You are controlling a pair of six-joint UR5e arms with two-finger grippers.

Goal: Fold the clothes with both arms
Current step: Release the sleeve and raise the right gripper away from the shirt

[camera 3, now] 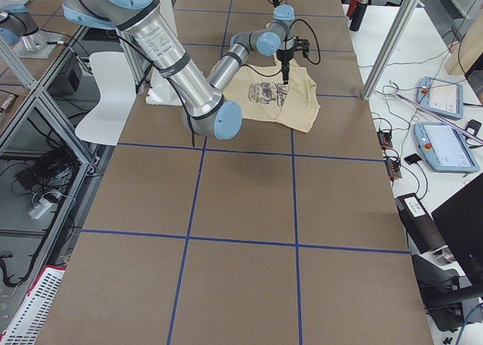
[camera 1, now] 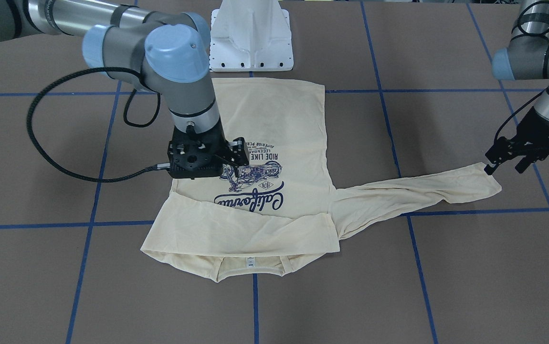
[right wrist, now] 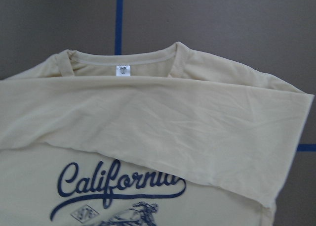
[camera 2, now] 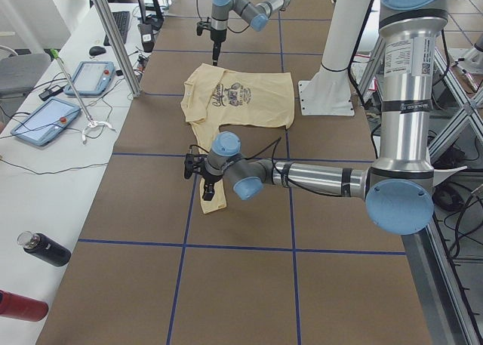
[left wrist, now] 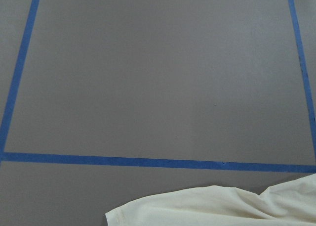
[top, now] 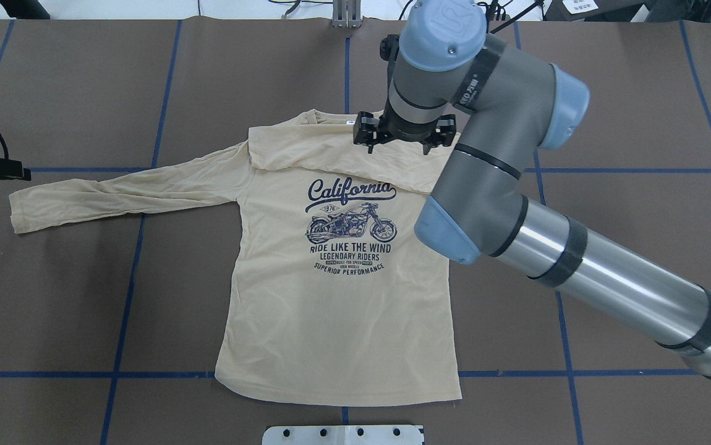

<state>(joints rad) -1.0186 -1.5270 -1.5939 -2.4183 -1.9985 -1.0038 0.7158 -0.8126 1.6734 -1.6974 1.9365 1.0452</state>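
Shirt (top: 337, 296) of pale cream-yellow lies flat and face up on the brown table (top: 609, 93). Its hem is toward the white pedestal base (camera 1: 250, 38) and its collar points away from the robot. The navy motorcycle print (top: 349, 228) is uncovered except for the tail of the word "California". That tail sits under the folded sleeve (right wrist: 163, 122), which is laid straight across the chest just below the collar. The small white neck tag (right wrist: 123, 70) shows inside the neckline.

The other sleeve (top: 127, 194) stretches out sideways toward the robot's left. It is a little creased, and its cuff ends between two blue tape lines (top: 127, 296).

The left gripper (camera 1: 506, 168) sits low at that cuff with its fingers spread apart, one tip right at the corner of the fabric. It holds nothing. The left wrist camera sees only the cuff's edge and bare table.

The right arm (top: 516, 204) reaches over the shirt, and the right gripper (camera 1: 236, 155) points straight down over the shirt's right half. From the side views it seems to hang clear of the cloth. No view shows whether its fingers are spread or pressed together.
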